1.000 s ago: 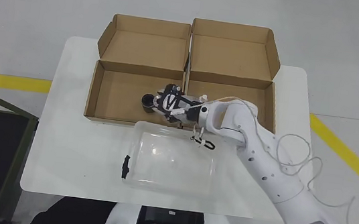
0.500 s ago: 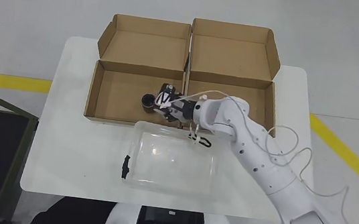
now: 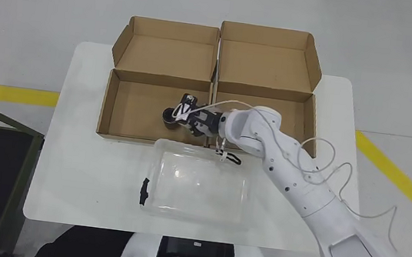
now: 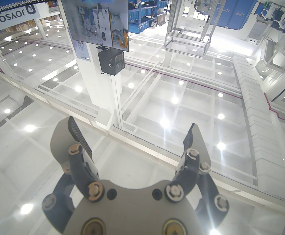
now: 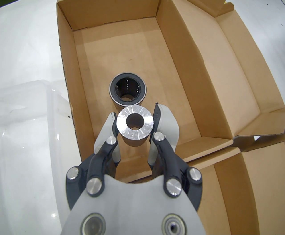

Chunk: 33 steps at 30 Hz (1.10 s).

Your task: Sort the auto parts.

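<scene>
My right gripper (image 5: 135, 118) is shut on a silver metal bushing (image 5: 145, 124) with a round bore, held upright above the left cardboard box (image 5: 169, 66). Just beyond the bushing, a black bearing (image 5: 128, 101) stands on the box floor. In the top view the right gripper (image 3: 192, 117) is over the near right part of the left box (image 3: 134, 112), with the black bearing (image 3: 170, 114) to its left. My left gripper (image 4: 131, 123) is open with nothing between its fingers, and it points up at a ceiling.
A second open cardboard box (image 3: 270, 109) sits to the right of the first, both with lids folded back. A clear plastic bin (image 3: 195, 185) lies in front of the boxes, with a small black piece (image 3: 143, 191) at its left edge. The white table (image 3: 80, 144) has free room on the left.
The right gripper has shifted a little to the left over the left box, carrying the bushing closer to the black bearing.
</scene>
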Each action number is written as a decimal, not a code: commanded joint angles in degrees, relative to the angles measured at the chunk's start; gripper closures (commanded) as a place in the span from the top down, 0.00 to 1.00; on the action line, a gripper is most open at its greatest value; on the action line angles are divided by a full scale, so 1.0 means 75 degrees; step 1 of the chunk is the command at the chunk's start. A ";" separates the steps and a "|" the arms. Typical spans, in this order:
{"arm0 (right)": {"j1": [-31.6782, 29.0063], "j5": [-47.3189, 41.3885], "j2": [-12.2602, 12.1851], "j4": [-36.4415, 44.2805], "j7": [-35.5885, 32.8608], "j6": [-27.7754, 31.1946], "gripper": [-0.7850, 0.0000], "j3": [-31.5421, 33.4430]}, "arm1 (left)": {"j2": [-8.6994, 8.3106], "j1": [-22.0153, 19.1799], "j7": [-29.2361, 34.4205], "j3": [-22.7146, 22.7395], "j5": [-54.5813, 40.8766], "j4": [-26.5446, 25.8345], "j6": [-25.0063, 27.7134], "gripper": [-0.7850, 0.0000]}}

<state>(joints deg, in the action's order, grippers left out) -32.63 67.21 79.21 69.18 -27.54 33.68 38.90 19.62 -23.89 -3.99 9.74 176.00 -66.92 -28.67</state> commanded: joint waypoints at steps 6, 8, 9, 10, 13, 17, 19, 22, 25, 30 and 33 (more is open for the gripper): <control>0.0070 0.0031 0.0087 -0.0119 -0.0232 -0.0006 0.16 -0.0061 | 0.0000 0.0000 0.0000 0.0000 0.0000 0.0000 0.0000 1.00; 0.0091 0.0037 0.0116 -0.0173 -0.0268 0.0005 0.18 -0.0085 | 0.0000 0.0000 0.0000 0.0000 0.0000 0.0000 0.0000 1.00; 0.0101 0.0034 0.0130 -0.0202 -0.0281 0.0003 0.18 -0.0093 | 0.0000 0.0000 0.0000 0.0000 0.0000 0.0000 0.0000 1.00; 0.0113 0.0038 0.0145 -0.0227 -0.0301 0.0009 0.18 -0.0106 | 0.0000 0.0000 0.0000 0.0000 0.0000 0.0000 0.0000 1.00; 0.0143 0.0053 0.0188 -0.0317 -0.0348 0.0019 0.19 -0.0142 | 0.0000 0.0000 0.0000 0.0000 0.0000 0.0000 0.0000 1.00; 0.0180 0.0085 0.0242 -0.0424 -0.0419 0.0017 0.22 -0.0182 | 0.0000 0.0000 0.0000 0.0000 0.0000 0.0000 0.0000 1.00; 0.0196 0.0105 0.0266 -0.0467 -0.0438 0.0021 0.22 -0.0196 | 0.0000 0.0000 0.0000 0.0000 0.0000 0.0000 0.0000 1.00; 0.0222 0.0141 0.0300 -0.0518 -0.0473 0.0029 0.23 -0.0211 | 0.0000 0.0000 0.0000 0.0000 0.0000 0.0000 0.0000 1.00; 0.0238 0.0169 0.0331 -0.0555 -0.0497 0.0027 0.25 -0.0219 | 0.0000 0.0000 0.0000 0.0000 0.0000 0.0000 0.0000 1.00; 0.0272 0.0246 0.0380 -0.0581 -0.0559 0.0027 0.29 -0.0235 | 0.0000 0.0000 0.0000 0.0000 0.0000 0.0000 0.0000 1.00; 0.0277 0.0281 0.0403 -0.0570 -0.0590 0.0017 0.30 -0.0227 | 0.0000 0.0000 0.0000 0.0000 0.0000 0.0000 0.0000 1.00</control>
<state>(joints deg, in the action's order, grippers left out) -30.56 69.19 82.19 64.84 -31.89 33.84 37.17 19.62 -23.89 -3.99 9.74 176.00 -66.92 -28.67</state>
